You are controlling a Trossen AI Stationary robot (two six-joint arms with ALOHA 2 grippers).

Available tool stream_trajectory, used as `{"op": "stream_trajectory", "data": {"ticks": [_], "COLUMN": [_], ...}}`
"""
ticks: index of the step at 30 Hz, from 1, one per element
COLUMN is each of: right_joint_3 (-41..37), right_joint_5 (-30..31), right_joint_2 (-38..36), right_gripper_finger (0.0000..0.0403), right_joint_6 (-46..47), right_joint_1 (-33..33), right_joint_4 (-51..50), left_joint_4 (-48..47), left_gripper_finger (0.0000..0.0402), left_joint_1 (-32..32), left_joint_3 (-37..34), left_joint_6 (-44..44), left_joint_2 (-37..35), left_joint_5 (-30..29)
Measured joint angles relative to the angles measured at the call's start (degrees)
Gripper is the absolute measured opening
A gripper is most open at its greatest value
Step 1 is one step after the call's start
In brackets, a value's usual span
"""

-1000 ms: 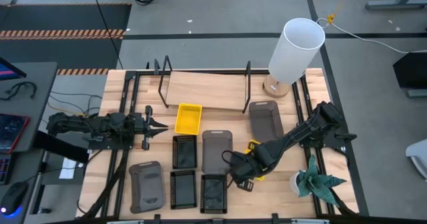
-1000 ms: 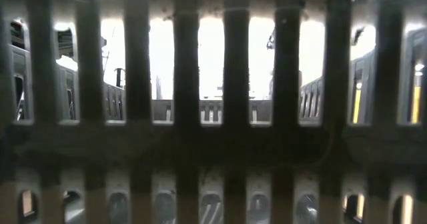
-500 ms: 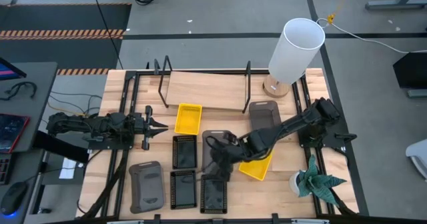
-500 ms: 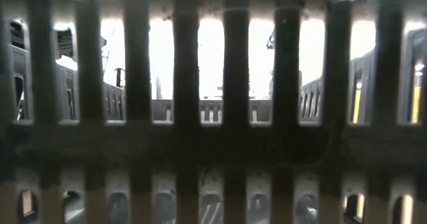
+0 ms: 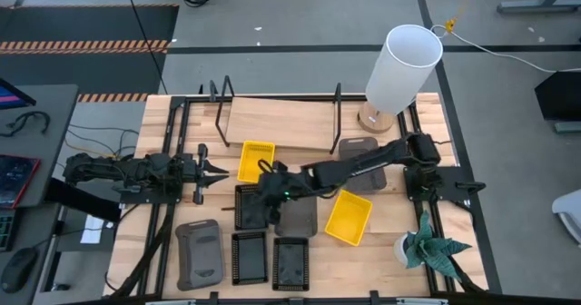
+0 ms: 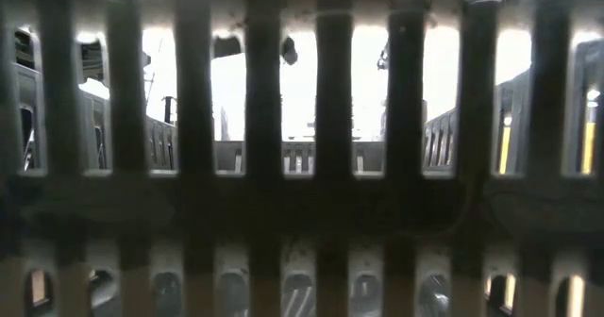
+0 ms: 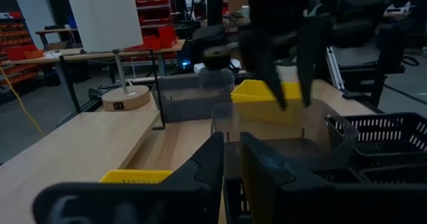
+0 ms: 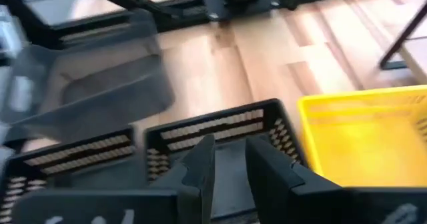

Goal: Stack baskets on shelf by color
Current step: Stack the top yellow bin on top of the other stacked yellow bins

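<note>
We have the right pincer (image 5: 265,192) reaching across the frame centre in the high view, well above the black mesh-sided plastic basket (image 5: 251,205), fingers a narrow gap apart w/ nothing between them. In the right wrist view the pincer's tips hang high over that basket's inside, probably just passing over it on the way to the yellow basket in front of the shelf.

The left pincer (image 5: 216,171) waits at centre-left, pointing toward the yellow plastic basket (image 5: 257,160) that sits just in front of the shelf; its fingers are nearly together, holding nothing.

The light wooden shelf board w/ black wire end frames (image 5: 277,123) sits upper-centre, bare on top, so no basket is stacked yet. A second yellow basket (image 5: 349,217) lies tilted at centre-right. Grey rounded-corner trays (image 5: 199,254) and more black mesh ones (image 5: 248,256) are laid in rows along the lower half of the slatted wooden counter (image 5: 381,260), roughly grouped, which should make colour sorting easier.

The low view is blocked by a basket wall up close, so it tells us nothing useful.
</note>
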Motion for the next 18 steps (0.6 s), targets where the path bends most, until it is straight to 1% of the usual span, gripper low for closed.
{"op": "stream_trajectory", "data": {"ticks": [3,8,13,16,18], "right_joint_3": [4.57,13.28,20.94,24.0,24.73], "right_joint_5": [0.01,0.24,0.01,-0.26,-1.93], "right_joint_2": [2.69,6.24,10.2,11.9,12.25], "right_gripper_finger": [0.009,0.009,0.009,0.009,0.009], "right_joint_6": [-0.02,-2.21,-2.79,-4.13,-7.39], "right_joint_1": [-2.0,-5.3,-9.09,-11.27,-12.46], "right_joint_4": [-3.68,-15.39,-25.08,-30.11,-32.23], "left_joint_4": [-0.11,-0.06,-0.12,-0.15,-0.1], "left_gripper_finger": [0.0051,0.0055,0.0059,0.0056,0.0054], "left_joint_1": [0.0,-0.01,-0.02,0.0,0.0], "left_joint_3": [0.0,0.0,0.0,0.0,0.0], "left_joint_6": [0.0,0.0,0.0,0.0,-0.02], "left_joint_2": [0.0,-0.02,0.0,0.0,-0.02], "left_joint_5": [0.01,-0.02,0.04,0.0,-0.03]}}
